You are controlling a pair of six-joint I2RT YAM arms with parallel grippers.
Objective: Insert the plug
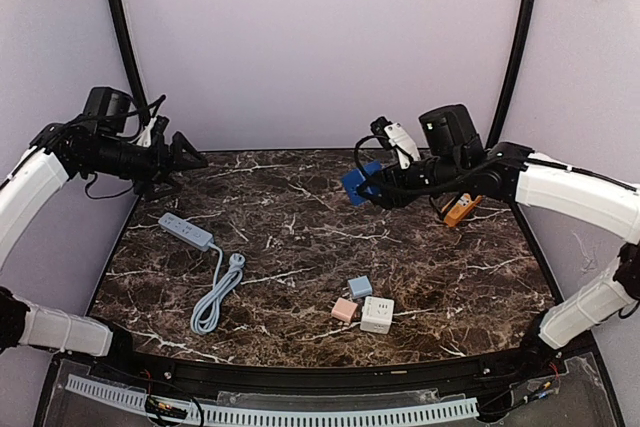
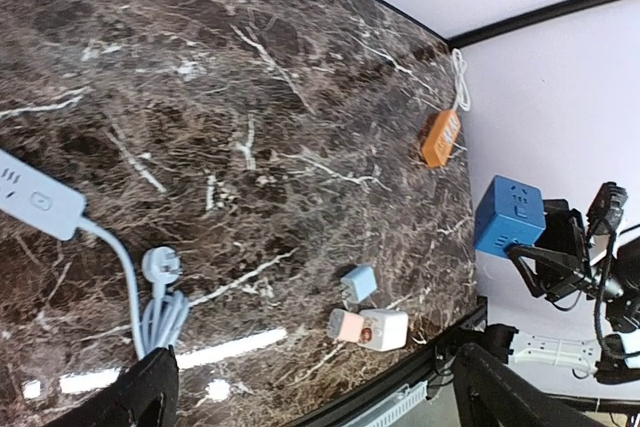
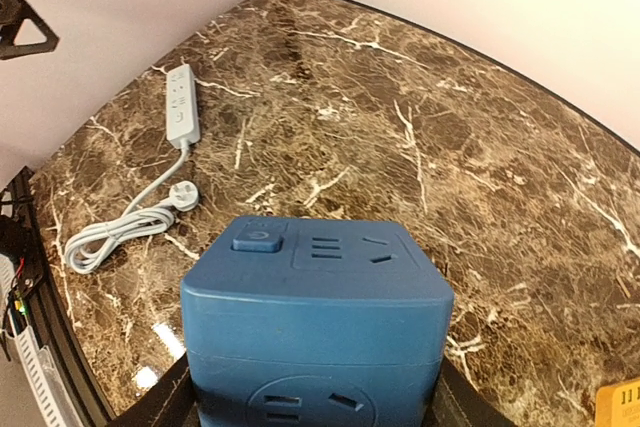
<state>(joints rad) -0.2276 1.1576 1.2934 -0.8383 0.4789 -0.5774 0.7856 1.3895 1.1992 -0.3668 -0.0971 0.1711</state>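
My right gripper (image 1: 366, 185) is shut on a blue cube socket (image 1: 358, 183) and holds it in the air above the back middle of the table; the cube fills the right wrist view (image 3: 315, 322) and also shows in the left wrist view (image 2: 508, 215). A pale blue power strip (image 1: 185, 232) with its coiled cord and plug (image 1: 236, 261) lies at the left. Its plug also shows in the right wrist view (image 3: 185, 195). My left gripper (image 1: 192, 159) is raised at the back left, open and empty.
A small blue adapter (image 1: 359, 287), a pink one (image 1: 344, 310) and a white cube adapter (image 1: 377, 314) lie near the front middle. An orange block (image 1: 460, 209) with a white cord sits at the back right. The table is dark marble (image 1: 300, 217).
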